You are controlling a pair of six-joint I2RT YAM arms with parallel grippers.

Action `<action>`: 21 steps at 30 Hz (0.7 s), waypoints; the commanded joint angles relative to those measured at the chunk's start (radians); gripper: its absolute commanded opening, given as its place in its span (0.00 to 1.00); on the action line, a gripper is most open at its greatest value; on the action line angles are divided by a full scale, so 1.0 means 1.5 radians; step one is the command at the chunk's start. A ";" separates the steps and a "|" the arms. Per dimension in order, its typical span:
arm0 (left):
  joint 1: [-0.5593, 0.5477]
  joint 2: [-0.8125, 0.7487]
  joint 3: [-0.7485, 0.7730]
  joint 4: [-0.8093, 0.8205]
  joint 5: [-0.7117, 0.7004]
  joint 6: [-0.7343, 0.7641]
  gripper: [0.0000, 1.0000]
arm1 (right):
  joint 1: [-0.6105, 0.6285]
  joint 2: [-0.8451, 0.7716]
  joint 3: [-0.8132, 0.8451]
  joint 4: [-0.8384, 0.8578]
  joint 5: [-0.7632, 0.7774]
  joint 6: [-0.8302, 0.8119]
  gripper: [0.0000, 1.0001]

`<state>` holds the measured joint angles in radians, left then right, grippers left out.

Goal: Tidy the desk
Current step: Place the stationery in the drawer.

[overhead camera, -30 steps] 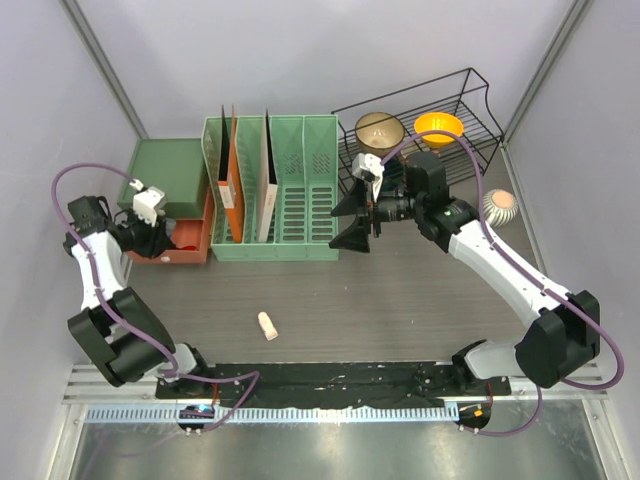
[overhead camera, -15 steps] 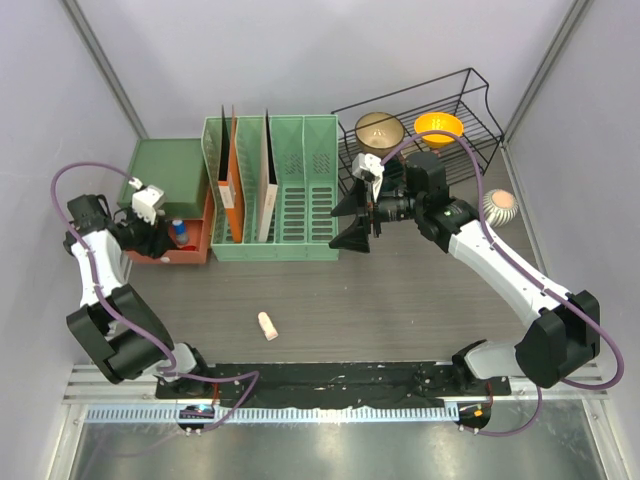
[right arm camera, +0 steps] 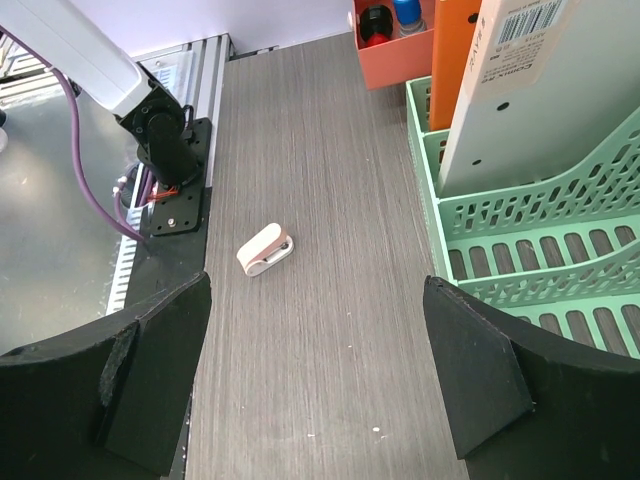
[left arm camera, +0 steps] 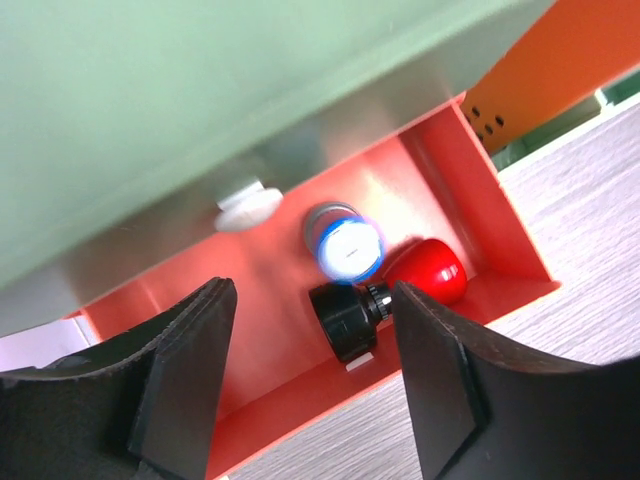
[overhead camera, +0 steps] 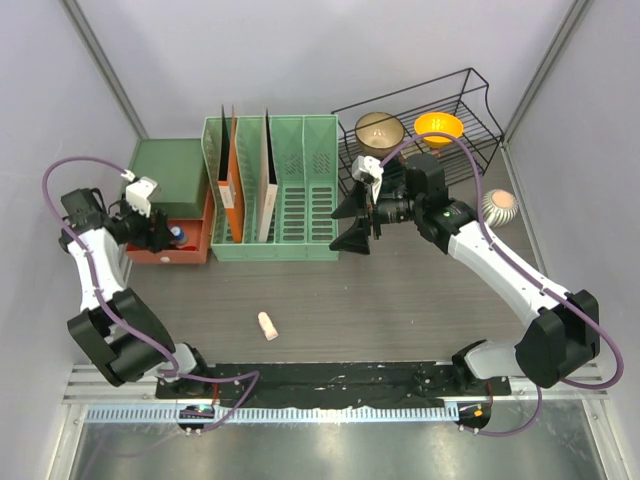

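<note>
Seemingly well along: left claw (left arm camera: 312,370), jaws apart and empty, faced the red tray (left arm camera: 480,190) holding a blue-capped jar (left arm camera: 345,245) and a red-and-black object (left arm camera: 342,320); right claw (right arm camera: 315,335), spread wide and empty, hung above the bench (overhead camera: 400,300), where one pale clip (overhead camera: 267,325) lay loose.

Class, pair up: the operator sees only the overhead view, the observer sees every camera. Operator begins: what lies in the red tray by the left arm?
Observer: The red tray holds a blue-capped piece and a red object with a black end.
Operator: Is that arm gripping one?
Observer: No, the left fingers stand apart, closed on nothing.
Operator: Anything loose that I can't make out?
Observer: Alone on the desk lies what looks like a white clip with one rounded end.
</note>
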<state>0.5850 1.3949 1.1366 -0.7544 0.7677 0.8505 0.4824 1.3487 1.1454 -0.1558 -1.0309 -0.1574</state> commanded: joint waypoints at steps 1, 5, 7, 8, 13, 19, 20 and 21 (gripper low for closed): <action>0.006 -0.036 0.035 0.025 0.034 -0.032 0.70 | -0.001 -0.011 0.000 0.018 -0.009 -0.014 0.92; 0.005 -0.036 0.030 0.047 0.033 -0.054 0.70 | -0.002 -0.012 -0.001 0.019 -0.011 -0.016 0.92; 0.005 -0.035 0.026 0.058 0.043 -0.063 0.71 | -0.001 -0.012 -0.004 0.018 -0.011 -0.016 0.92; 0.005 -0.031 0.023 0.062 0.046 -0.068 0.71 | -0.003 -0.012 -0.004 0.019 -0.012 -0.017 0.92; 0.006 -0.018 0.015 0.083 0.064 -0.085 0.71 | 0.000 -0.015 -0.006 0.016 -0.011 -0.019 0.92; 0.003 -0.014 -0.012 0.102 0.078 -0.100 0.71 | -0.001 -0.014 -0.009 0.015 -0.011 -0.021 0.92; 0.003 -0.016 -0.021 0.109 0.077 -0.101 0.71 | -0.003 -0.014 -0.009 0.015 -0.011 -0.022 0.92; 0.002 -0.018 -0.026 0.113 0.074 -0.104 0.70 | -0.003 -0.011 -0.008 0.014 -0.011 -0.022 0.92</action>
<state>0.5850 1.3678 1.1271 -0.6418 0.8406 0.7177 0.4824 1.3487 1.1332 -0.1577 -1.0317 -0.1715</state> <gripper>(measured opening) 0.705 0.920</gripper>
